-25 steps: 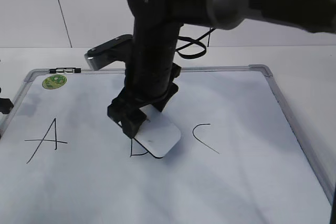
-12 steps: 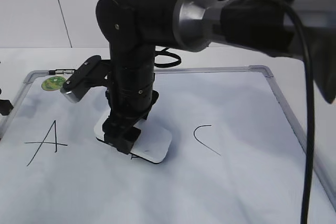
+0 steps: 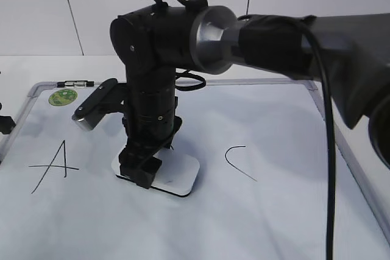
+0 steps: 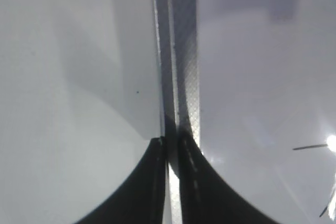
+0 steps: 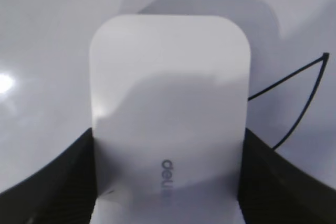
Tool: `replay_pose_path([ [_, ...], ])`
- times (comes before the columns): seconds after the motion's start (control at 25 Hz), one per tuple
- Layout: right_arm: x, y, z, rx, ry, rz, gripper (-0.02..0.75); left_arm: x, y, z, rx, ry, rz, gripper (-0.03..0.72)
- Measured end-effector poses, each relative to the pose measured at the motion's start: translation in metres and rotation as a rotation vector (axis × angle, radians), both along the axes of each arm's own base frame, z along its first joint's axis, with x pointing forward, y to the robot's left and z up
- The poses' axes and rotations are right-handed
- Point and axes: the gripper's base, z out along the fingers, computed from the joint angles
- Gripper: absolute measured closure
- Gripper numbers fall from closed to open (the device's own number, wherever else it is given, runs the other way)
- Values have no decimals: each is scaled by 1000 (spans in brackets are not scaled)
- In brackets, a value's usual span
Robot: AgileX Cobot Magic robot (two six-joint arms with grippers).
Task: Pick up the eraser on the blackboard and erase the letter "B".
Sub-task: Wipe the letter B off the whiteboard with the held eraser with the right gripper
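A white desk carries the scene, its bare surface showing along the far side. Beyond the desk stands a pale wall crossed by thin dark seam lines. A handwritten black letter "A" lies nearer than the desk's far edge, at left. A handwritten black letter "C" lies well right of the "A".

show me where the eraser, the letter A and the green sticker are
eraser (image 3: 180, 172), exterior view, on its white top beside the fingers.
letter A (image 3: 56, 161), exterior view, on the crossbar stroke.
green sticker (image 3: 63, 96), exterior view, on the middle of the round sticker.
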Motion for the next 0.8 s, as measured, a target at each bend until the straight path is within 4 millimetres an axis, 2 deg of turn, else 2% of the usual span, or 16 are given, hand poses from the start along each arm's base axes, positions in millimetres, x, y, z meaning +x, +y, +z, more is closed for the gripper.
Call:
replay_pose_path([
  [0.8, 1, 0, -5, -36, 4, -9, 218, 0, 0, 0, -5, 0, 4, 654],
])
